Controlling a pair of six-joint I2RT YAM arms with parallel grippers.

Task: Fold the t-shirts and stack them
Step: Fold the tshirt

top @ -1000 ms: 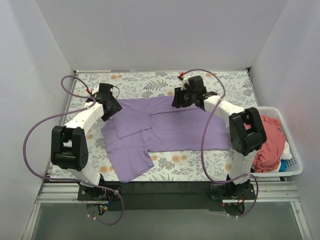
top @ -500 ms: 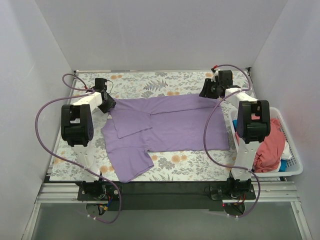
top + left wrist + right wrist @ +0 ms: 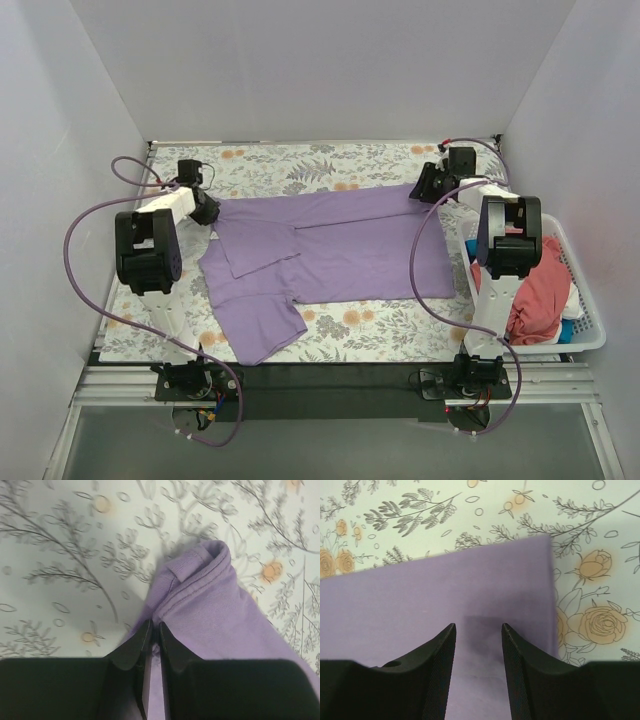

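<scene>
Now my left claw [image 3: 154,626] pinches the far left corner of the purple t-shirt [image 3: 340,250], which lies spread on the flowery table [image 3: 300,165]. My right claw [image 3: 477,630] is spread apart over the far right corner. I think the cloth is soft and floppy, so corners are best to grab.

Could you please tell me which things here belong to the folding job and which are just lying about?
Job: lavender t-shirt, left gripper pinching the lavender one.
Just there: white basket, floral table cover, purple cables.
</scene>
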